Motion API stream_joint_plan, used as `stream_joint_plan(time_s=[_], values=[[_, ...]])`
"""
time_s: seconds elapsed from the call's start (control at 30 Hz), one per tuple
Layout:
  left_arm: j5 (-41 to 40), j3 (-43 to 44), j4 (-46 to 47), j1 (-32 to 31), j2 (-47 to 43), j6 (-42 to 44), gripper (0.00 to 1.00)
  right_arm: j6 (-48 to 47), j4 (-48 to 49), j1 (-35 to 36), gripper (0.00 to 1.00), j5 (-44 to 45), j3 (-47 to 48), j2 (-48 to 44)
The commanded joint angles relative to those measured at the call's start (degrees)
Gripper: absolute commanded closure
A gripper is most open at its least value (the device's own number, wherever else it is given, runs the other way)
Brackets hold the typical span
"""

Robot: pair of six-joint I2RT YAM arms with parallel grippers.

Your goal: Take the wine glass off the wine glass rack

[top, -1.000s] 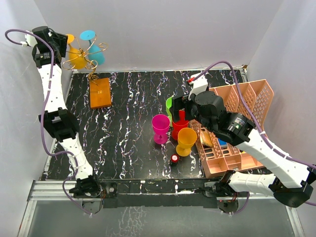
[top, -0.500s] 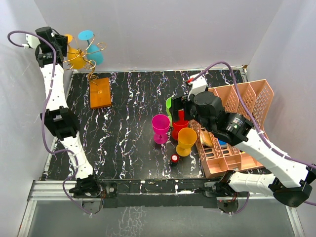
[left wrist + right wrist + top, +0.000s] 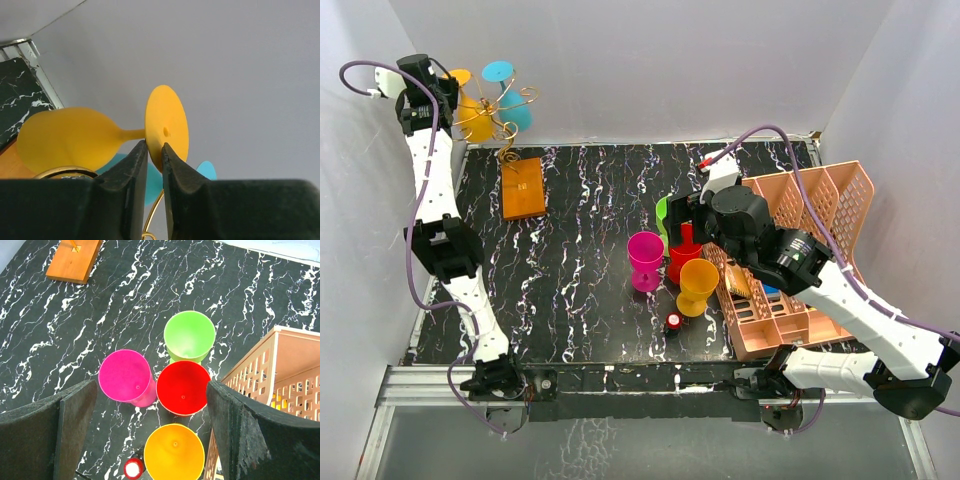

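The wine glass rack [image 3: 506,128] is a gold wire tree at the back left, on an orange-brown block base [image 3: 523,187]. A yellow wine glass [image 3: 474,114] hangs on it upside down, beside a blue wine glass [image 3: 516,110]. My left gripper [image 3: 444,86] is raised at the rack. In the left wrist view the yellow wine glass [image 3: 70,137] has its round foot's lower rim pinched by the left gripper [image 3: 154,150]. Gold wire [image 3: 151,216] curls below. My right gripper [image 3: 150,386] hangs open above the cups and holds nothing.
Pink [image 3: 645,255], red [image 3: 683,258], orange [image 3: 698,283] and green [image 3: 663,213] cups stand clustered mid-table. A small red-capped thing [image 3: 674,321] lies in front of them. A salmon-pink lattice basket [image 3: 810,230] fills the right side, under the right arm.
The left gripper's jaws have come together on the yellow glass's foot, and the left wrist has shifted slightly. The right arm has not moved.
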Motion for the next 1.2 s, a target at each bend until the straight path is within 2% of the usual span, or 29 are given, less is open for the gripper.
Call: stream_joint_plan(time_s=[0.0,0.23,0.63,0.87,1.17], values=[[-1.63,1.78,0.50,-0.07,-1.18,1.98,0.86,-0.29,3.85,-0.29,0.01,1.25,0.07,-0.72],[-0.60,1.21,2.00,-0.05,-1.62,2.03,1.00,-0.24,3.89,-0.22,0.01,1.26,0.05,-0.84],[1.17,-0.18,8.25,-0.05,-1.56,-2.74,1.00,0.09,3.94,-0.21,0.01,1.50,-0.20,-1.07],[5.48,1.03,10.24,-0.06,0.29,-6.82,1.00,0.39,3.93,-0.21,0.01,1.73,-0.22,-1.41],[10.63,-1.97,11.87,-0.08,-2.25,-8.76,1.00,0.35,3.93,-0.28,0.01,1.44,-0.22,-1.33]])
